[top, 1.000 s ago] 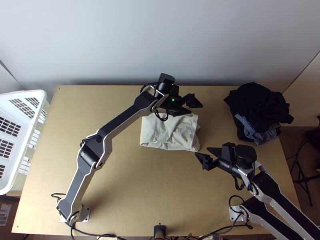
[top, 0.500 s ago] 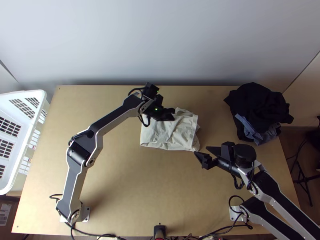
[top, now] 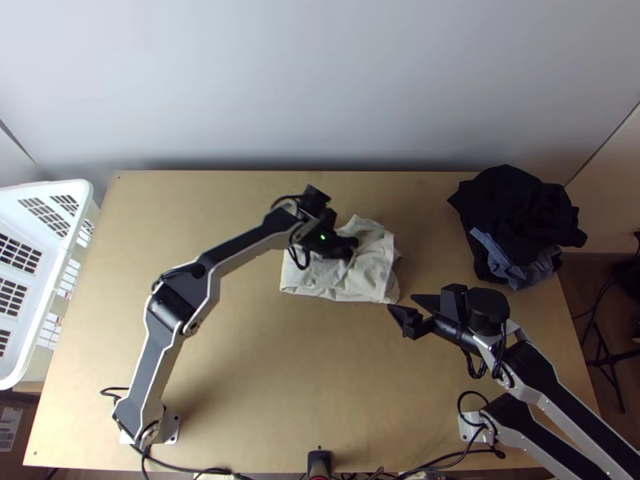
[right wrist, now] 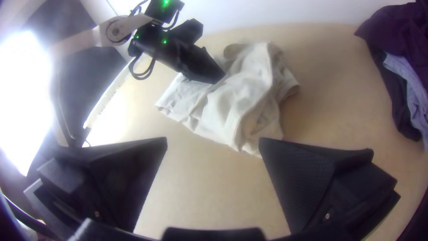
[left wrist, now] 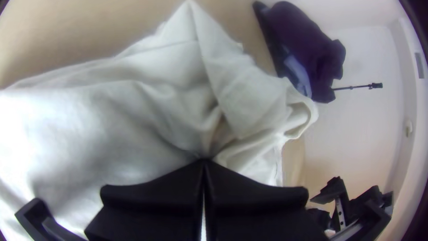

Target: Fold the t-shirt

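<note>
White t-shirt (top: 374, 262) partly under left tool (top: 350, 250)

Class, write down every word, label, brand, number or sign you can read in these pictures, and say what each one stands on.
No text can be read anywhere.
The pale label on the brown box at the top view's lower left edge: too small to read.
The t-shirt: no lettering can be made out on the cloth in sight.
</note>
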You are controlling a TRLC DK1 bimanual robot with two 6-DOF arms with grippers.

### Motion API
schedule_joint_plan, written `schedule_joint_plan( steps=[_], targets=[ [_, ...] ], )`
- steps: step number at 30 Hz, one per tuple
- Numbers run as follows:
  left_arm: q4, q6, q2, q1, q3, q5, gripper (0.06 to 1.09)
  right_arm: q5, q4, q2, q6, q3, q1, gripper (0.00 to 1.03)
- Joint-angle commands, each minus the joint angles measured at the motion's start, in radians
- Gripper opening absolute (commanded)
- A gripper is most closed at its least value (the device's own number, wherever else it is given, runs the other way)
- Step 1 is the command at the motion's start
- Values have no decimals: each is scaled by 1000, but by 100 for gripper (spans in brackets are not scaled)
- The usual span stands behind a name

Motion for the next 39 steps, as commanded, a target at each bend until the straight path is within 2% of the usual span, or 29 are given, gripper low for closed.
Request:
schedule_joint_plan(
  steps=[1, 3, 4, 12, 21, 22, 25, 26, 29, 31, 32, 39],
  targets=[
    [-79, 34, 120, -85, 35, -108, 9, 4, -2, 7, 0, 0, -4, 96],
    [-213, 71, 177, -89, 138, -125, 9, 4, 2, 16, 2, 2, -4, 96],
    [-226, 72, 186, -89, 157, -131, 9, 4, 4, 21, 2, 2, -4, 96],
    [-223, 72, 134, -33, 161, -145, 9, 4, 2, 39, 0, 14, 1, 96],
    [-256, 14, -162, -10, 187, -18, 10, 4, -9, 65, 0, 32, 5, 97],
    [-260, 0, -188, -10, 190, -10, 14, 5, -9, 74, 0, 34, 4, 99],
    [-266, -21, -255, -8, 190, 33, 42, 5, -12, 93, 8, 42, -4, 99],
    [-269, -21, -272, -5, 190, 33, 45, 5, -13, 96, 9, 43, -4, 99],
    [-309, -17, -303, 19, 189, 58, 48, 16, -7, 97, 6, 12, -9, 99],
    [-363, 23, -332, 39, 175, 58, 54, 22, 1, 100, -12, -12, -56, 99],
    [-391, 46, -351, 49, 158, 58, 54, 22, -1, 102, -30, -20, -82, 99],
    [-358, 140, -581, 154, -156, 45, 53, 19, -6, 114, -173, -60, -246, 99]
  ],
)
